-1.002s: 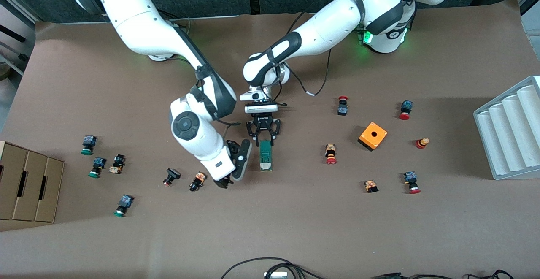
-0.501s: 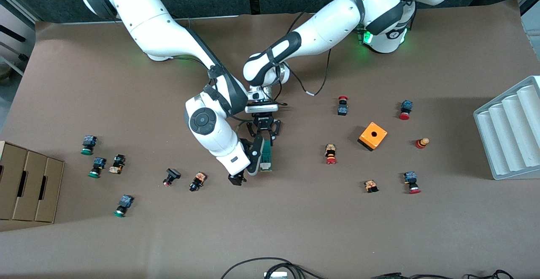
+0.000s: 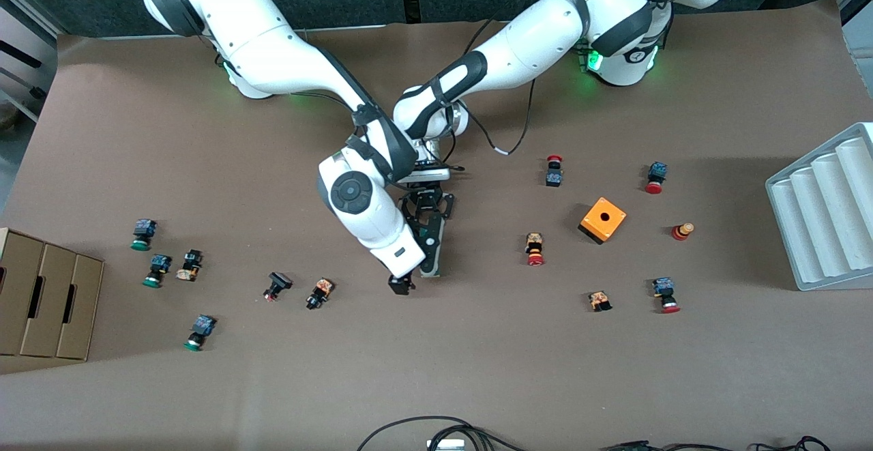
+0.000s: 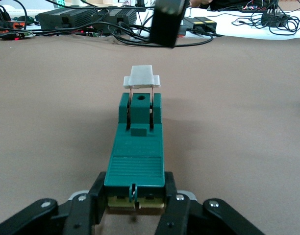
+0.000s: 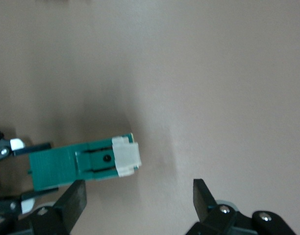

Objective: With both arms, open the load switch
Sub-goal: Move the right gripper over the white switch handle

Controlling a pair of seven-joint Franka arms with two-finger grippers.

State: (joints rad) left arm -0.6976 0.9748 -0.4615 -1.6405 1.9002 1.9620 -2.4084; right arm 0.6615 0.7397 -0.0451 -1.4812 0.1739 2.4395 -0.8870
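Observation:
The load switch lies flat in the middle of the table, a slim dark-green block with a white piece at its end nearer the front camera. My left gripper is shut on the switch's other end, its fingers pressing both sides. My right gripper hangs open over the white-piece end and partly hides the switch in the front view. In the right wrist view the white piece sits just off the gap between the wide-apart fingers, untouched.
An orange cube box and several red-capped push buttons lie toward the left arm's end. More buttons and a cardboard box lie toward the right arm's end. A white ridged tray stands at the table's edge.
The left gripper has shut on the switch's end. The right arm has swung in from its own end of the table until its open gripper hangs over the switch.

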